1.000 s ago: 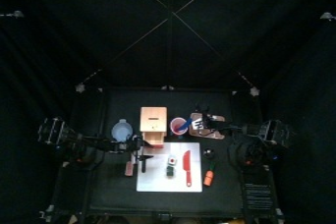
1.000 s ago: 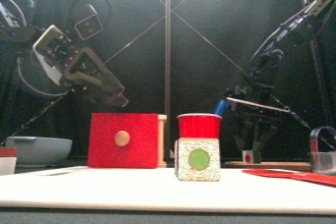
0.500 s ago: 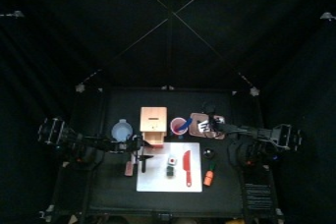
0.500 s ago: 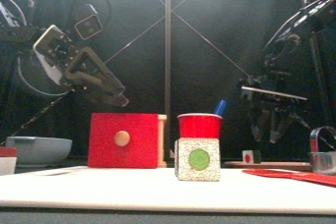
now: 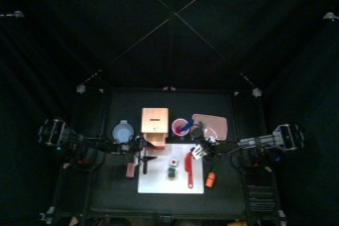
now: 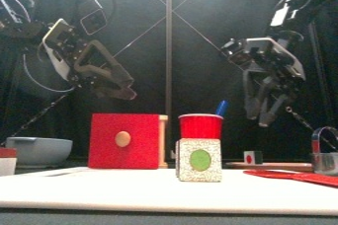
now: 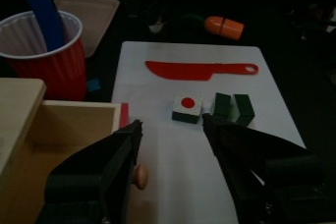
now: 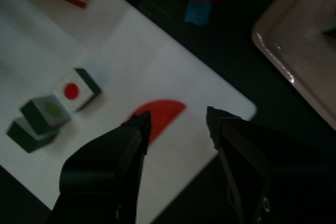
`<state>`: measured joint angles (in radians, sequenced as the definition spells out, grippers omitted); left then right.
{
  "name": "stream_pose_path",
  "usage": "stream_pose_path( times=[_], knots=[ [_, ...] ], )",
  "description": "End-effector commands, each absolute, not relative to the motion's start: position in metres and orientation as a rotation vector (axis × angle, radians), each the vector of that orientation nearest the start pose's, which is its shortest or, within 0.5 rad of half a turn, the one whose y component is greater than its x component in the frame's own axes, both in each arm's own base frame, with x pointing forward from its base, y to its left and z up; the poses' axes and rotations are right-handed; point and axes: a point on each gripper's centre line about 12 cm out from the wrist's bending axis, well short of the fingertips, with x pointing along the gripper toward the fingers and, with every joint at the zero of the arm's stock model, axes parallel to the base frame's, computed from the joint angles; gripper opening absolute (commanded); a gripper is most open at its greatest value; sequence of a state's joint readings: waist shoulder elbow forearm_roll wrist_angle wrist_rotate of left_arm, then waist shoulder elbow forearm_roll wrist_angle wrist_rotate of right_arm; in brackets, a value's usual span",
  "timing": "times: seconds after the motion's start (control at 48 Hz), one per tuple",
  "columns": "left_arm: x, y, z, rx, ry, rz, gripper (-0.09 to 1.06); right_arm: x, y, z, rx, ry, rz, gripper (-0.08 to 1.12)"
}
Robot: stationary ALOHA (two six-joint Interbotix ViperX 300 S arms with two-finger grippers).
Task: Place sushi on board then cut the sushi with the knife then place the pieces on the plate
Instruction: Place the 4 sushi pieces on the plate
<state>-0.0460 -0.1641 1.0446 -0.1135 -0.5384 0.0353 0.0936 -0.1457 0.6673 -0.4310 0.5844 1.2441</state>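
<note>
desk items: wooden box (image 5: 157, 123), red cup (image 5: 180, 126) holding a blue knife (image 7: 33, 2), pink tray (image 5: 212, 126), bowl (image 5: 123, 131), orange toy (image 5: 209, 178) just off the board's right edge. white board (image 5: 166, 182): sushi (image 5: 172, 167) in three parts close together, red knife (image 5: 188, 162) just beside. your right hand (image 8: 178, 120): raised above the knife, jaws apart, empty. your left hand (image 7: 171, 125): at the board's left edge by the box, jaws apart, empty, sushi just ahead.

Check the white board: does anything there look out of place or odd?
Mildly: the red knife lies loose on the white board beside the sushi, while the blue knife stands in the red cup.
</note>
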Motion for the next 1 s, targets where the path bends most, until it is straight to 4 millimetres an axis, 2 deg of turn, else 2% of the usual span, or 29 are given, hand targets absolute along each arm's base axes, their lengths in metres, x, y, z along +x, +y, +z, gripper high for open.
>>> stream_pose_path(
  times=[0.021,0.146,0.458,0.604,0.812,1.0],
  knots=[
    [0.316,-0.007,0.171,-0.042,0.309,0.021,0.88,0.358,0.016,0.196,0.614,0.869,-0.516,0.84],
    [0.315,-0.008,0.169,-0.040,0.315,0.019,0.88,0.374,0.027,0.186,0.545,0.885,-0.488,0.84],
    [0.315,-0.007,0.169,-0.041,0.315,0.022,0.88,0.386,0.043,0.172,0.359,0.907,-0.341,0.84],
    [0.315,-0.007,0.169,-0.044,0.315,0.024,0.88,0.387,0.042,0.167,0.263,0.960,-0.268,0.84],
    [0.316,-0.006,0.170,-0.050,0.312,0.029,0.88,0.386,0.041,0.164,0.214,1.012,-0.173,0.84],
    [0.318,-0.005,0.171,-0.060,0.309,0.038,0.88,0.392,0.034,0.160,0.131,1.031,-0.120,0.84]
  ],
)
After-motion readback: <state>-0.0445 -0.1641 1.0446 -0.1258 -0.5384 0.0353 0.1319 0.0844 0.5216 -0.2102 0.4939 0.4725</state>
